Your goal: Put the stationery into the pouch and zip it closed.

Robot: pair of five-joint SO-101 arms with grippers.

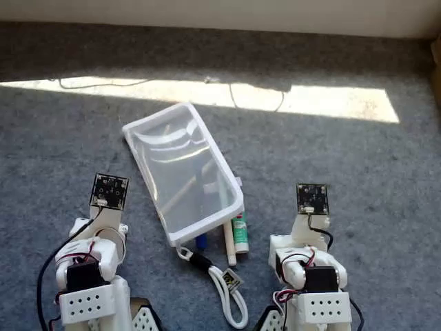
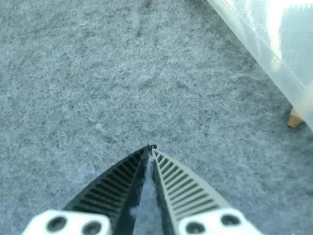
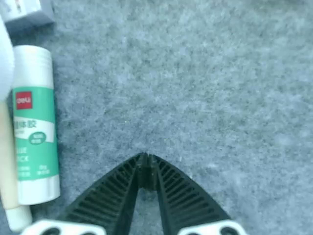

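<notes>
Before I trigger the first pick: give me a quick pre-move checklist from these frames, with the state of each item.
1. Left gripper empty: ok. It is shut with nothing in it, over bare carpet beside the pouch.
2. Right gripper empty: ok. It is shut and needs opening before any grasp.
3. Glue stick graspable: ok. It lies flat on the carpet, close beside the right gripper.
4. Stationery inside pouch: not ok. The glue stick, cream stick and blue pen poke out at the pouch's near edge.
5. Pouch zip open: cannot tell.
6. White strap out of the arms' way: cannot tell. It lies between the arm bases.
</notes>
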